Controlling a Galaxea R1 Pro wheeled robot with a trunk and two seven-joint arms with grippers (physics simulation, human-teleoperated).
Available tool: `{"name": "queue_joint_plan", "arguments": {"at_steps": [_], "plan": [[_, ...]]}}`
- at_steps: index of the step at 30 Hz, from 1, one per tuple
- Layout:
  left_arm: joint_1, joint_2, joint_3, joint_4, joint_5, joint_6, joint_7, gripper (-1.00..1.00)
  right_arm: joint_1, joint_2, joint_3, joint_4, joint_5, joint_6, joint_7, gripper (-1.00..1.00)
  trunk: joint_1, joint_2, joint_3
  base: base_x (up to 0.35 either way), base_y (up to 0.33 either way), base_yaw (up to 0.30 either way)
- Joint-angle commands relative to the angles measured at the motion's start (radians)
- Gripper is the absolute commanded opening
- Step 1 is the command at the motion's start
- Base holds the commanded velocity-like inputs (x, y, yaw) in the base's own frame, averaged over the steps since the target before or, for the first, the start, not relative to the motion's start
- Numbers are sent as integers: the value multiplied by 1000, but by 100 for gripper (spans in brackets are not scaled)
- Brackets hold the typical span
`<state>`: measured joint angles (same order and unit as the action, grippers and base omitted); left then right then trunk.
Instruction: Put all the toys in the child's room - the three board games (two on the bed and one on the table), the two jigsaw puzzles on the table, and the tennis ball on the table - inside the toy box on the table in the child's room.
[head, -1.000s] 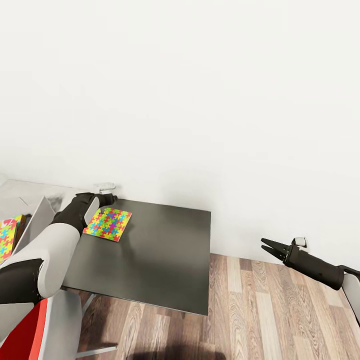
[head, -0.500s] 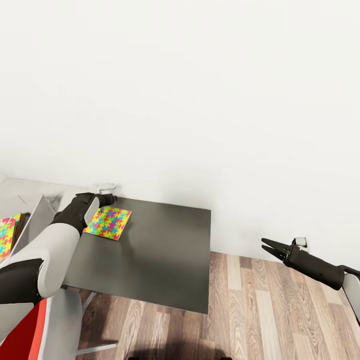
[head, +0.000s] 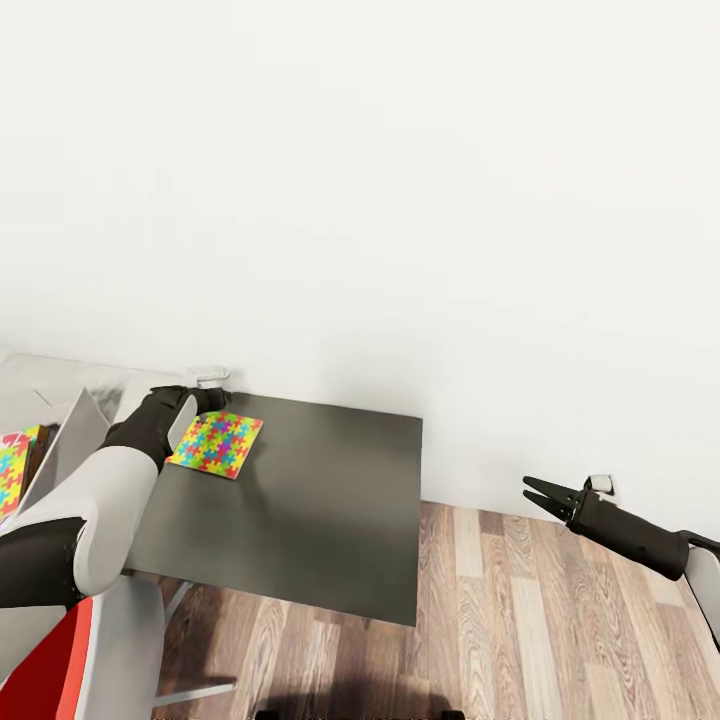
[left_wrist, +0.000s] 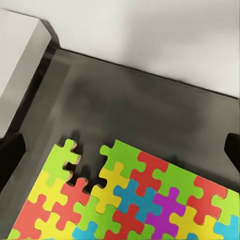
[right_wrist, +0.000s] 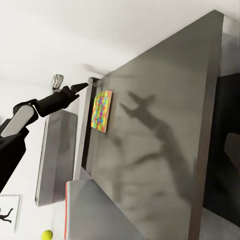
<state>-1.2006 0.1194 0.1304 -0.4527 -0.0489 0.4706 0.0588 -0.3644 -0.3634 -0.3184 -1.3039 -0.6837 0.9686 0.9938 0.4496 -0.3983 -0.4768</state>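
Multicoloured and flat, one jigsaw puzzle (head: 216, 446) is lying near the back corner of the dark table (head: 320, 520), with the left gripper (head: 212, 399) hovering at its far edge, fingers spread wide. The right gripper (head: 540, 494) is hanging open over the floor, well apart. Another bright toy seems to be sitting already in the toy box (head: 62, 450), so this puzzle is probably among those left.
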Motion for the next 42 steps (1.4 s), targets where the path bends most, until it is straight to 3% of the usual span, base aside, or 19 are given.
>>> {"name": "queue_joint_plan", "arguments": {"at_steps": [1,8,42], "plan": [[-1,5,5,-1,-10,5,-1,100,-1,0,-1,0,1,4,3,100,0,-2,-3,0,0,0],[-1,28,8,-1,-17,5,-2,100,-1,0,-1,0,1,0,3,100,0,-2,-14,0,0,0],[-1,31,9,-1,-17,2,-6,100,-1,0,-1,0,2,-4,4,100,0,-2,-70,0,0,0]]}}
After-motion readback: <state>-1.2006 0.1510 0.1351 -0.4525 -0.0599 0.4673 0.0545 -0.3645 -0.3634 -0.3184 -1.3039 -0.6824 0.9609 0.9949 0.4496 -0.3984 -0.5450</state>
